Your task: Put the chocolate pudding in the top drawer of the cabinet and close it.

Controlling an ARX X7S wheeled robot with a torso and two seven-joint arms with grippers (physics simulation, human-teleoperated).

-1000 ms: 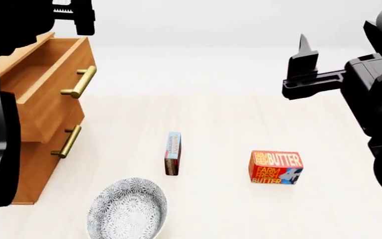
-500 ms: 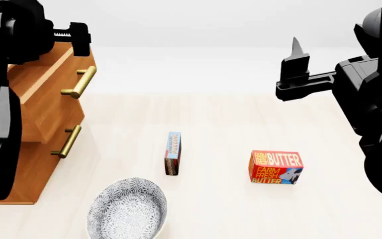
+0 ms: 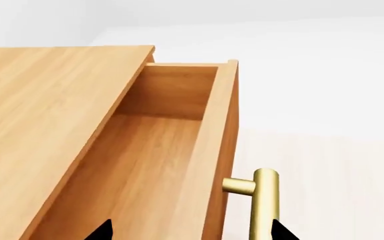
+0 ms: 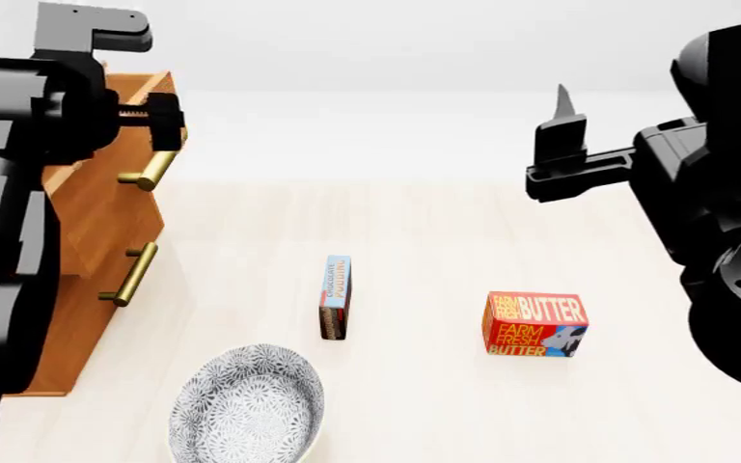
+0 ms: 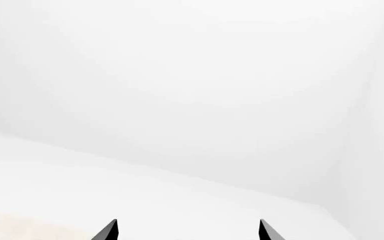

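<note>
Left wrist view: the cabinet's (image 3: 52,120) top drawer (image 3: 158,165) stands pulled out, its wooden floor bare where it shows. The left gripper (image 3: 188,232) is spread wide, one fingertip over the drawer's inside, the other by the brass handle (image 3: 264,200), holding nothing.

Head view: the pudding (image 4: 336,297) stands on edge on the worktop (image 4: 448,415), well apart from the cabinet (image 4: 81,289), between a patterned bowl (image 4: 248,405), which looks empty, and a butter box (image 4: 535,325). The left gripper (image 4: 158,121) hangs over the drawer (image 4: 113,169) front. The right gripper (image 4: 562,145) is raised high, clear of everything.

Right wrist view: the right gripper (image 5: 187,231) shows two parted fingertips against blank white, grasping nothing.
</note>
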